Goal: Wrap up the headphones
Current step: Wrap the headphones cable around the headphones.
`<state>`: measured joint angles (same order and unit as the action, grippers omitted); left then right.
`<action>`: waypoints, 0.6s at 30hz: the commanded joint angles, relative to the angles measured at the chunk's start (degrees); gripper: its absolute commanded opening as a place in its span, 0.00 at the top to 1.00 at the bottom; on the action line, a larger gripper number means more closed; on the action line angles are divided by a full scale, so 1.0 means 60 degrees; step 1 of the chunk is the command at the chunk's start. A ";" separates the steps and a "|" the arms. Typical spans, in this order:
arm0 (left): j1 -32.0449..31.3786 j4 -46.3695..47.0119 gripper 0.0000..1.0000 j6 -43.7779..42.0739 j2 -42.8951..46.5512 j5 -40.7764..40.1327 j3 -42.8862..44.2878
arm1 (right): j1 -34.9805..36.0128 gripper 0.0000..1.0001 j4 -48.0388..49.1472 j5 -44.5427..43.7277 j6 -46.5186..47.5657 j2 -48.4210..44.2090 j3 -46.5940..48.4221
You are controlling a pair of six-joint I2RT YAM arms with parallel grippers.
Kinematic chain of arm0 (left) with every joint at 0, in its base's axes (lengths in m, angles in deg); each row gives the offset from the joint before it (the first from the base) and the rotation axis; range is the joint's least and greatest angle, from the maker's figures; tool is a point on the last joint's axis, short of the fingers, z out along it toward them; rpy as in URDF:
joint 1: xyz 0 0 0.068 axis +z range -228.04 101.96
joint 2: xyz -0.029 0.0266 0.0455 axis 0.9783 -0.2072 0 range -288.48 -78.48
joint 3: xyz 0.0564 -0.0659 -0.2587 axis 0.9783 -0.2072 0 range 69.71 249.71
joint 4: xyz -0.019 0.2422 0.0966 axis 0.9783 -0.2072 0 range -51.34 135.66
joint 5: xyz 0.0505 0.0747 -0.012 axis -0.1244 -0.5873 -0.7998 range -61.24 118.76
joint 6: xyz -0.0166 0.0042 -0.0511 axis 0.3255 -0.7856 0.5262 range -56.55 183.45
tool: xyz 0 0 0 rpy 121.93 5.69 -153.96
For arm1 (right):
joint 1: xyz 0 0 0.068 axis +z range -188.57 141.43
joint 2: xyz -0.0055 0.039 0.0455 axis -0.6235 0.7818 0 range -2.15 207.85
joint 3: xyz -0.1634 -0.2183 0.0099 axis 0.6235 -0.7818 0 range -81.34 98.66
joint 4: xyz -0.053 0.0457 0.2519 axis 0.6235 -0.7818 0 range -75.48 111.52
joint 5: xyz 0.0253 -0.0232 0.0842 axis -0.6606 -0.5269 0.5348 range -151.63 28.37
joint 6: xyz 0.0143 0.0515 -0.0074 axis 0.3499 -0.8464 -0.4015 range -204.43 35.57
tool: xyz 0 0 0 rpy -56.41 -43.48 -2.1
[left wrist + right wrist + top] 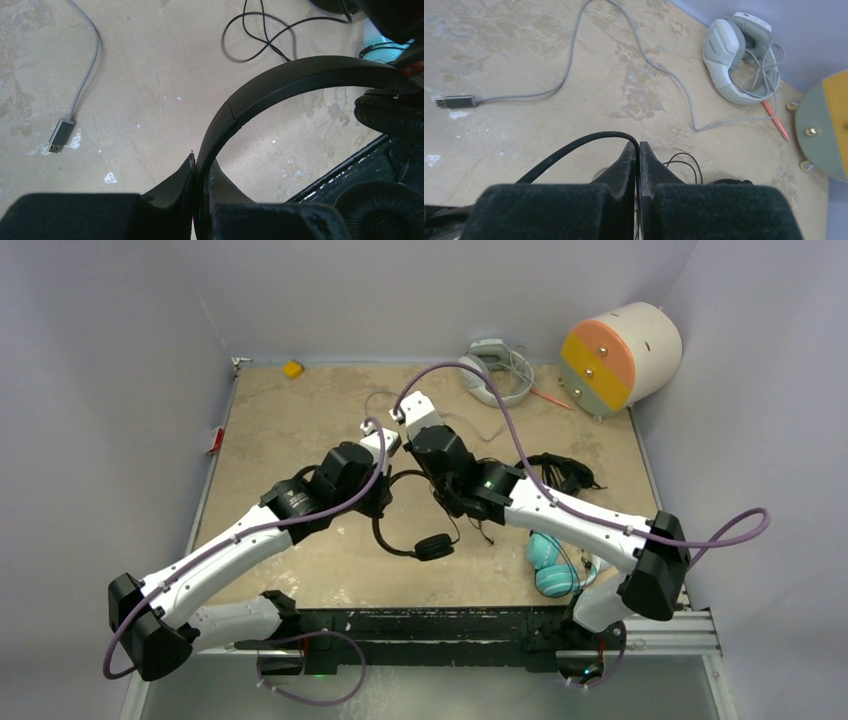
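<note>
left pincer (202, 166) clamped on band of black headphones (300, 75) | right pincer (638, 150) pinching thin black cord (574, 145) | both over table (290, 410)

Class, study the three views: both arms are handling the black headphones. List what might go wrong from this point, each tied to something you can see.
1. The right pincer pinches only the thin black cord; it may slip out or be strained when pulled.
2. The left pincer grips the smooth headband edge-on; it might twist loose.
3. The grey USB cable lies nearby and could get snagged.
</note>
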<state>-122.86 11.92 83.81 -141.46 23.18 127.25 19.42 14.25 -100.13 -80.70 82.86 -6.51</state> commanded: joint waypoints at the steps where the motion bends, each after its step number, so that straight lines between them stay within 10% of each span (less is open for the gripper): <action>1: -0.0130 0.0713 1.00 -0.0056 0.0164 0.0505 0.0008 | -0.0108 0.99 -0.0459 -0.0459 -0.0297 0.0176 0.0598; 11: -0.0137 0.0581 1.00 -0.0134 0.1149 0.0882 -0.0260 | -0.1819 0.89 -0.1146 0.6274 -0.0510 -0.0430 -0.0046; 18: -0.0145 0.0545 1.00 0.0536 0.1858 0.1504 -0.0005 | -0.2331 0.86 -0.0556 0.7511 -0.0679 -0.0810 -0.1130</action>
<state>-123.25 12.60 83.83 -132.67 28.82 125.22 6.48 7.56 -64.66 -83.35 80.58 -10.12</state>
